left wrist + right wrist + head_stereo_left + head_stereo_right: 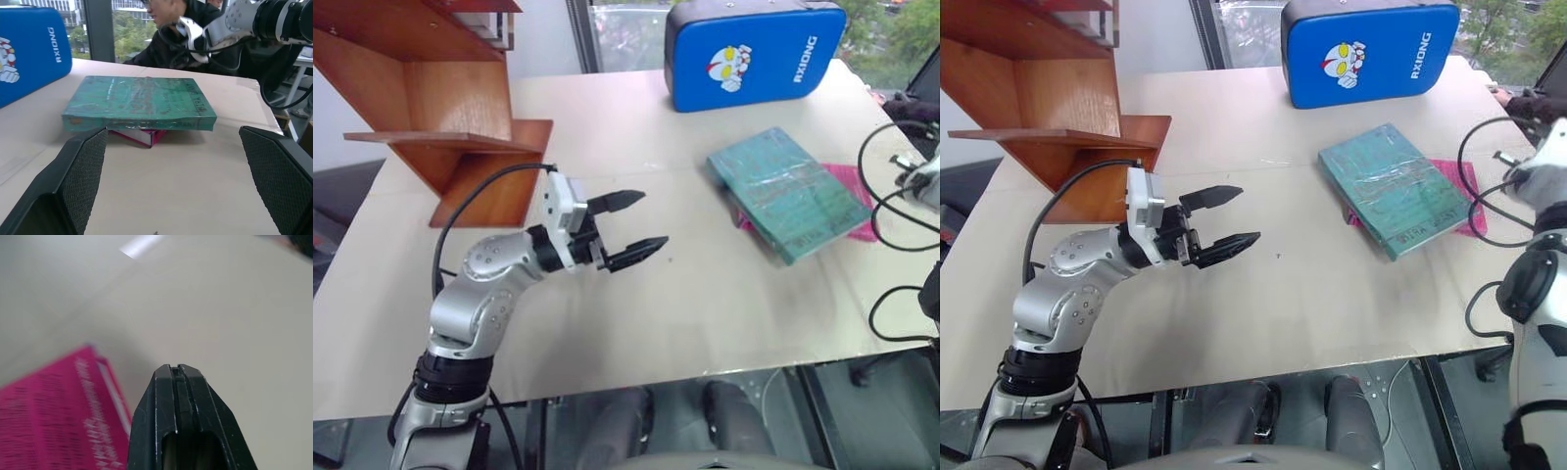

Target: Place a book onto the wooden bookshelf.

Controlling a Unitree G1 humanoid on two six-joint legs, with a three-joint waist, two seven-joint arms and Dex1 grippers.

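Two books lie on the pale surface [636, 323]: the teal-green book [788, 193] rests flat on top of a smaller pink book [852, 186], which shows only as a strip along the far right edge and a corner underneath. One wooden bookshelf [450, 108] stands at the far left corner of the surface, and one blue padded case [754, 54] stands at the far edge. The left gripper [631, 227] hovers over the middle of the surface with its fingers [80, 166] spread wide; it points toward the book, which lies well apart from them to the right, nearer the case than the bookshelf. In the left wrist view the book's spine side sits between the two fingers, farther off. The right gripper [177, 377] has its fingers pressed together, empty, just beside the pink book's edge. The bookshelf's upper part is cut off by the frame. The lettering on the teal cover is too faint to read. A person sits behind the surface, partly hidden by the right arm.
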